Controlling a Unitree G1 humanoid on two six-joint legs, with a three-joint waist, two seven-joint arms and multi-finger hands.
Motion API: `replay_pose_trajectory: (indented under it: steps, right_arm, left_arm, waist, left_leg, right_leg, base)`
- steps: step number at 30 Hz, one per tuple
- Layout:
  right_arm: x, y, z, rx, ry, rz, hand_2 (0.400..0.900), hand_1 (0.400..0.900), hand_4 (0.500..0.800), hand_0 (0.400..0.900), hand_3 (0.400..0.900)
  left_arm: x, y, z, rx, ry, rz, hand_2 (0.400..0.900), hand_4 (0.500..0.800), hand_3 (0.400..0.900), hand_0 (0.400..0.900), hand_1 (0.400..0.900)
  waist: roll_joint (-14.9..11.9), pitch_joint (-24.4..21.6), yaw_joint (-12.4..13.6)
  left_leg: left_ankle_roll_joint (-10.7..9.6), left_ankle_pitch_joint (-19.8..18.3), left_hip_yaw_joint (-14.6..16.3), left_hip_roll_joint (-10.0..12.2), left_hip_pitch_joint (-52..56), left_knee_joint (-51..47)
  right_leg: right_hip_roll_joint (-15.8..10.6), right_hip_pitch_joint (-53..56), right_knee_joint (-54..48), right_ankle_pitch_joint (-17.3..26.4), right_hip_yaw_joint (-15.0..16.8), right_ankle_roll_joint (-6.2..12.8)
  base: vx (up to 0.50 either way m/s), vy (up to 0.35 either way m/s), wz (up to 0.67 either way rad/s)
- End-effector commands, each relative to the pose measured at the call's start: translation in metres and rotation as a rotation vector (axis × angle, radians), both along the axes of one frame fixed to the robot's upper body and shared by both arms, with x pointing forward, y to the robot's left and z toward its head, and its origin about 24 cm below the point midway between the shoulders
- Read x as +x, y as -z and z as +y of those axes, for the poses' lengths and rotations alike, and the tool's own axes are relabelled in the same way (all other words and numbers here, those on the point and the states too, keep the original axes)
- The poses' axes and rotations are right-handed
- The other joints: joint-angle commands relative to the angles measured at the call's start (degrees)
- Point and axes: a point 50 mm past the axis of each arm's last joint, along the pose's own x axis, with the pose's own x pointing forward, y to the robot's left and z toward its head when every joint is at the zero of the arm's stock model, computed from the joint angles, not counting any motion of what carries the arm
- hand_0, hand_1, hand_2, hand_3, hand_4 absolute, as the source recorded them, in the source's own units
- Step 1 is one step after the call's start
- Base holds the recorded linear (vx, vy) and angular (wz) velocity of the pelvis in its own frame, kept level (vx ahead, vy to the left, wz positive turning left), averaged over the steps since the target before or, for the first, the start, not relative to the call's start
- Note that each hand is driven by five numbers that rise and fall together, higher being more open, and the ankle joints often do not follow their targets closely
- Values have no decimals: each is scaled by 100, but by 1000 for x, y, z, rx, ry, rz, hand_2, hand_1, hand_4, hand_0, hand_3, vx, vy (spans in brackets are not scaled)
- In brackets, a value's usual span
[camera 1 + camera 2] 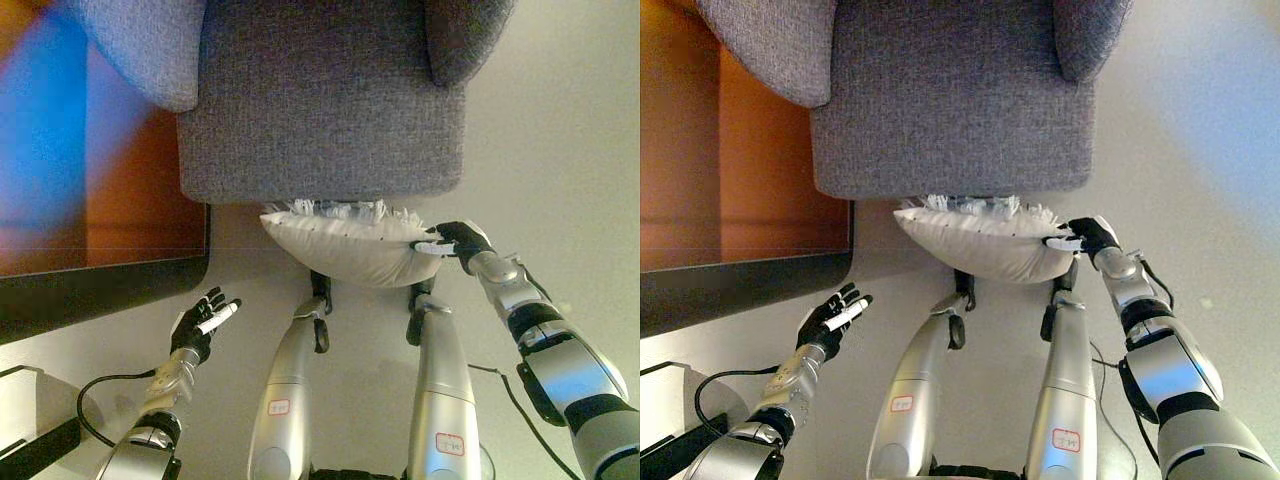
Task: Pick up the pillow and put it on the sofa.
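Observation:
A white pillow with a fringed far edge lies on the floor just in front of the grey sofa. My right hand is at the pillow's right corner, its fingers curled on that corner. My left hand hovers over the floor to the left of the pillow, apart from it, with its fingers straight and nothing in it. The sofa's seat front overhangs the pillow's far edge.
A dark-framed orange panel stands at the left beside the sofa. A grey and black object sits at the lower left corner. Pale floor stretches to the right of the sofa.

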Motion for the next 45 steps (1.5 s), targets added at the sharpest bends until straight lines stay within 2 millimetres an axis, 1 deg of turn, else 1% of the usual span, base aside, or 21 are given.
replay_pose_trajectory:
  steps: [1, 6, 10, 16, 18, 19, 20, 22, 24, 28, 29, 31, 33, 35, 38, 40, 41, 43, 45]
  right_arm:
    - [10, -37, -14, -39, -5, -103, 400, 400, 500, 400, 400]
    - [8, -37, -18, -65, -12, -94, 400, 400, 500, 400, 400]
    - [5, -30, -17, -104, -16, -93, 400, 400, 500, 400, 400]
    - [-13, -3, -19, -143, -31, -90, 400, 400, 500, 400, 400]
    - [-26, 14, -22, -142, -39, -65, 400, 400, 500, 400, 400]
    - [-28, 15, -22, -141, -37, -64, 400, 400, 500, 400, 400]
    - [-35, 23, -25, -137, -38, -44, 400, 400, 500, 400, 400]
    - [-51, 36, -28, -150, -51, -7, 400, 400, 500, 400, 400]
    - [-65, 42, -31, -162, -78, 19, 400, 400, 500, 400, 400]
    - [-94, 38, -40, -217, -146, 31, 400, 400, 500, 400, 400]
    - [-98, 34, -42, -241, -168, 18, 400, 400, 500, 400, 400]
    - [-101, 20, -42, -273, -215, -7, 400, 400, 500, 400, 400]
    - [-97, -1, -39, -331, -281, -55, 400, 400, 500, 400, 400]
    - [-88, -23, -34, -386, -335, -118, 400, 400, 500, 400, 400]
    - [-68, -67, -21, -482, -406, -227, 400, 400, 500, 400, 400]
    - [-54, -105, -14, -555, -449, -303, 400, 400, 500, 400, 400]
    - [-50, -116, -11, -569, -461, -325, 400, 400, 500, 400, 400]
    - [-38, -153, 1, -621, -490, -397, 400, 400, 500, 400, 400]
    - [-30, -184, 13, -658, -531, -457, 400, 400, 500, 400, 400]
  left_arm:
    - [-21, 9, 9, -13, -59, -4, 900, 800, 900, 900, 900]
    - [-23, 10, 9, -22, -60, -6, 900, 800, 900, 900, 900]
    - [-24, 10, 10, -21, -56, -5, 900, 800, 900, 900, 900]
    - [-31, 4, 32, 23, -70, 15, 900, 800, 900, 900, 900]
    - [-40, 4, 45, 56, -72, 61, 900, 800, 900, 900, 900]
    - [-41, 5, 47, 60, -72, 66, 900, 800, 900, 900, 900]
    - [-50, 7, 52, 67, -77, 96, 900, 800, 900, 900, 900]
    - [-65, 15, 57, 82, -92, 160, 900, 800, 900, 900, 900]
    - [-82, 23, 60, 83, -126, 222, 900, 800, 900, 900, 900]
    - [-121, 38, 68, 85, -199, 338, 900, 800, 900, 900, 900]
    - [-129, 40, 71, 84, -214, 361, 900, 800, 900, 900, 900]
    - [-139, 42, 74, 83, -243, 396, 900, 800, 900, 900, 900]
    - [-146, 43, 81, 81, -277, 432, 900, 800, 900, 900, 900]
    - [-149, 42, 85, 82, -292, 447, 900, 800, 900, 900, 900]
    - [-149, 42, 88, 78, -307, 460, 900, 800, 900, 900, 900]
    - [-150, 44, 86, 78, -307, 470, 900, 800, 900, 900, 900]
    - [-150, 45, 85, 75, -310, 471, 900, 800, 900, 900, 900]
    - [-150, 47, 83, 78, -304, 480, 900, 800, 900, 900, 900]
    - [-149, 47, 82, 76, -307, 477, 900, 800, 900, 900, 900]
  waist:
    - [528, 18, -102]
    - [524, 18, -117]
    - [416, 18, -116]
    - [-79, 18, -110]
    - [-366, -182, -60]
    - [-400, -209, -55]
    - [-528, -377, -31]
    - [-741, -706, -12]
    - [-918, -1036, -16]
    - [-1174, -1708, -108]
    - [-1207, -1817, -130]
    - [-1270, -2075, -164]
    - [-1325, -2310, -202]
    - [-1360, -2434, -204]
    - [-1414, -2576, -163]
    - [-1454, -2672, -106]
    - [-1457, -2693, -96]
    - [-1507, -2785, -18]
    - [-1550, -2856, 49]
  left_leg:
    - [201, -421, 261, -376, -107, 377]
    - [207, -420, 283, -378, 28, 316]
    - [188, -427, 277, -395, 344, 173]
    - [192, -478, 190, -391, 1221, -203]
    - [189, -503, 174, -341, 1711, -453]
    - [190, -504, 177, -333, 1780, -494]
    - [187, -513, 176, -314, 2046, -652]
    - [175, -499, 200, -273, 2549, -975]
    - [178, -472, 223, -250, 3006, -1307]
    - [193, -455, 359, -178, 3752, -1845]
    - [195, -488, 395, -149, 3939, -1934]
    - [208, -482, 458, -98, 4134, -2077]
    - [203, -514, 542, -20, 4368, -2197]
    - [194, -532, 583, 22, 4513, -2288]
    - [163, -525, 627, 66, 4648, -2411]
    - [140, -505, 639, 82, 4701, -2475]
    - [132, -499, 641, 86, 4716, -2492]
    - [114, -500, 661, 108, 4759, -2496]
    - [96, -506, 685, 139, 4794, -2493]
  right_leg:
    - [384, 52, 0, -500, -154, -291]
    - [391, 172, -86, -483, -165, -300]
    - [398, 522, -299, -449, -230, -269]
    - [371, 1633, -952, -318, -457, -141]
    - [304, 2238, -1314, -254, -595, -38]
    - [301, 2318, -1369, -242, -611, -25]
    - [270, 2638, -1587, -210, -673, 36]
    - [231, 3225, -1992, -143, -766, 150]
    - [216, 3734, -2364, -60, -824, 262]
    - [222, 4489, -2942, 117, -824, 467]
    - [219, 4647, -3005, 120, -816, 516]
    - [206, 4771, -3095, 188, -828, 574]
    - [180, 4923, -3151, 210, -867, 636]
    - [178, 5039, -3195, 211, -881, 672]
    - [174, 5190, -3301, 226, -956, 698]
    - [172, 5266, -3371, 242, -1001, 710]
    - [174, 5286, -3386, 241, -1008, 711]
    - [188, 5335, -3389, 215, -1033, 706]
    - [200, 5381, -3388, 183, -1075, 695]
  base:
    - [-16, 33, -1]
    - [-19, 41, -2]
    - [-2, 8, 0]
    - [-30, -43, -3]
    - [68, -86, -7]
    - [122, -43, -9]
    - [123, -13, -13]
    - [195, 1, -22]
    - [219, 36, -33]
    - [213, 68, -34]
    - [162, 77, -30]
    - [118, 56, -26]
    - [98, 29, -26]
    - [31, -1, -20]
    - [-20, -8, -17]
    - [-21, 3, -11]
    - [-13, 11, -9]
    - [5, 17, -7]
    - [9, 5, -3]
